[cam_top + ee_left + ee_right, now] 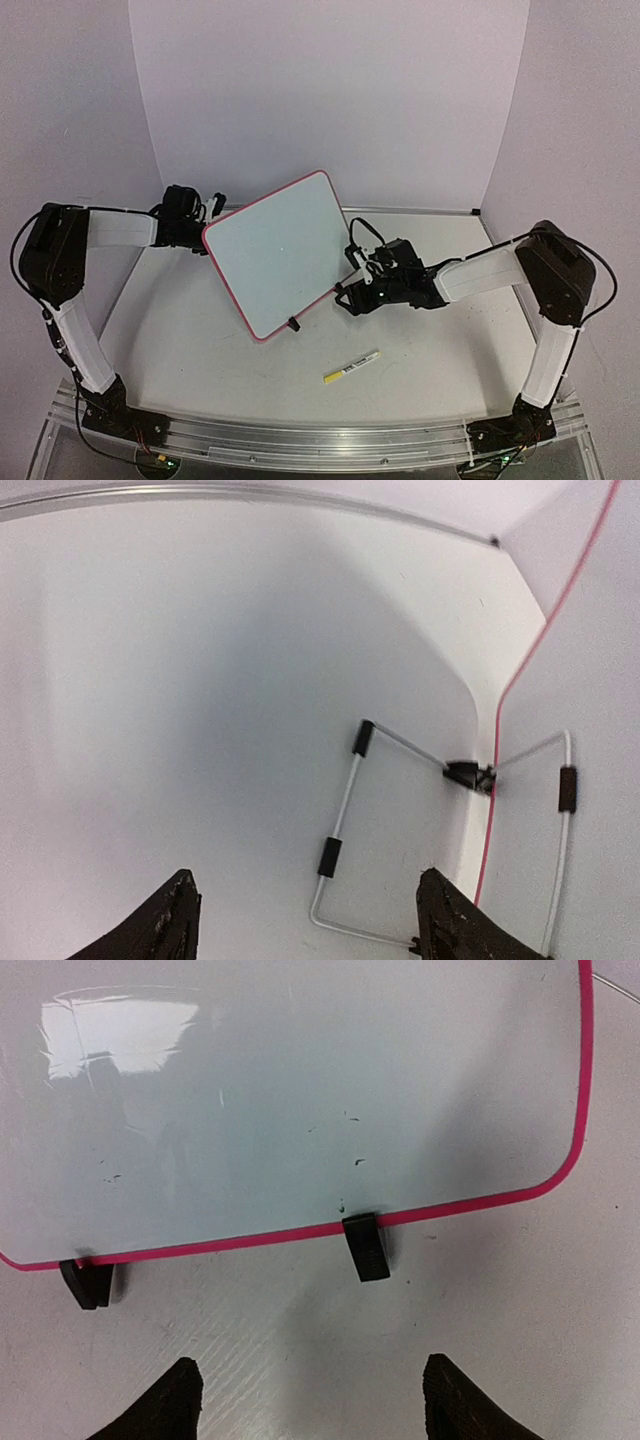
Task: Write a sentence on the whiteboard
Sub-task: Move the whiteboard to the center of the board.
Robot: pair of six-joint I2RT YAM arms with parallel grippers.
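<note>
The whiteboard, white with a thin red frame, stands tilted on the table on two black clip feet. Its face shows only a few small dark specks; the sentence does not show in any view. My left gripper is behind the board's far left corner, open, with nothing between its fingers. It looks at the board's red edge and a wire stand behind it. Open too is my right gripper, just off the board's right edge and facing its lower rim.
A yellow marker lies on the table in front of the board, nearer the right arm. White walls close off the back and both sides. A metal rail runs along the near edge.
</note>
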